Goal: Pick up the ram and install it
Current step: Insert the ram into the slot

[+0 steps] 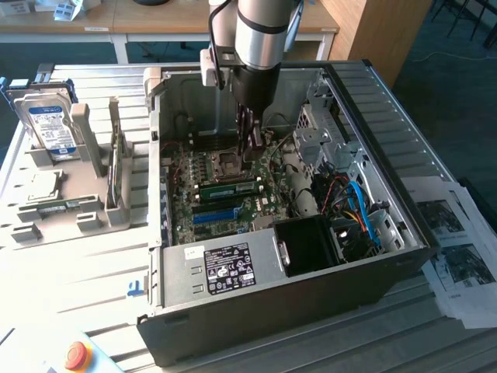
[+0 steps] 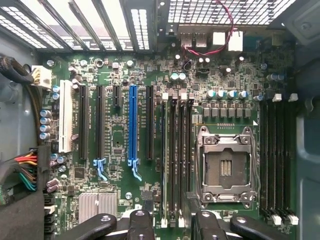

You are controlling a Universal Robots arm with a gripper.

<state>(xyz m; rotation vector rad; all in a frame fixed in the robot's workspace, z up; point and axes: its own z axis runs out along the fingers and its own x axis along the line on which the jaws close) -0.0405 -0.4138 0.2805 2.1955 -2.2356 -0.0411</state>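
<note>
On the slatted table (image 1: 78, 272) lies an open computer case (image 1: 272, 311), its inside facing up, with loose printed papers (image 1: 458, 249) beside it at the exterior view's right. Down into the case from above reaches the arm (image 1: 260, 31), over the green motherboard (image 1: 186, 175) that covers the case floor. Beside the case, at the exterior view's left, sits a grey fixture (image 1: 89, 221) with a hard drive (image 1: 50, 124) propped upright in it. The gripper (image 1: 250, 151) hangs low over the board, close above the processor socket (image 1: 231, 163). The wrist view shows its two dark fingers (image 2: 137, 225) spread apart with bare board and slots between them — they pinch nothing. The ram (image 1: 229, 187) — a narrow green stick with a pale label — stands on its long edge in the memory slots just beside the socket, on the side toward the blue slot (image 1: 216, 215). It is near the gripper but apart from it, and whether it is pushed fully home cannot be told. A red button (image 1: 75, 355) sits on the table near the bottom edge of the exterior view, at that view's left.
</note>
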